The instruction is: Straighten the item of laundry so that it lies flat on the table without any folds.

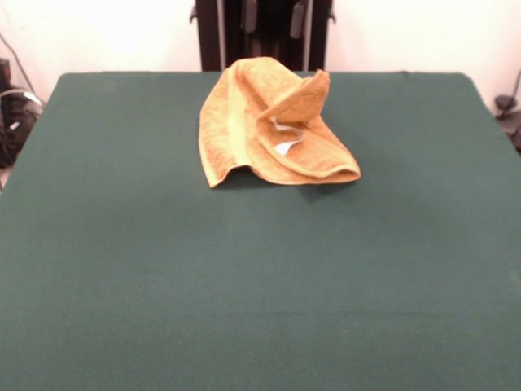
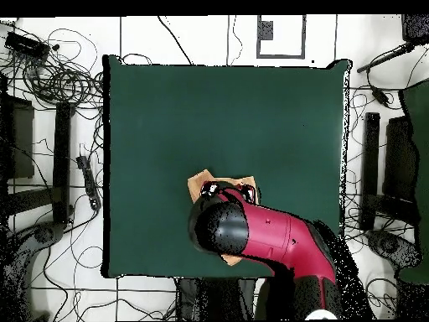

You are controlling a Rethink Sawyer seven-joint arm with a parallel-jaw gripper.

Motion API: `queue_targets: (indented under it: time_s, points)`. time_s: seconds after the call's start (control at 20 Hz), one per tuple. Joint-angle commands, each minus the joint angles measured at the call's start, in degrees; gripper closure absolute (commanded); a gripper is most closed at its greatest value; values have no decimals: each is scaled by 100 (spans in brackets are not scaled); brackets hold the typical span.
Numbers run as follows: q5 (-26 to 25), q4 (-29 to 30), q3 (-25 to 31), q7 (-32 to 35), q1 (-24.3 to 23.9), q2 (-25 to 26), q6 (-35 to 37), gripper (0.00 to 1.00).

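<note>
One towel (image 1: 273, 130) sat bunched near the table's (image 1: 244, 285) far edge in the front view, a corner folded up over its white tag (image 1: 285, 145). My arm (image 2: 260, 231) hung above it, covering my pincer; whether it was open or closed, I couldn't tell.

A pale, plain wall (image 1: 98, 37) stands behind the scene, brightly lit. From above, the floor (image 2: 151, 302) is light with dark seam lines. Black cables (image 2: 59, 80) sprawl in loops across it on one side, among dark stands (image 2: 60, 159). More dark equipment (image 2: 390, 168) lines the opposite side.
</note>
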Motion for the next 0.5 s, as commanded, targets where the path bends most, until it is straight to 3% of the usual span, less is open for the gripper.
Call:
queue_targets:
  time_s: [0.05,0.4,0.5]
  points:
    - [60,129,621,278,-13,81,618,0]
    - [-3,165,631,261,-38,214,506,0]
    - [-133,220,580,285,-32,459,295,0]
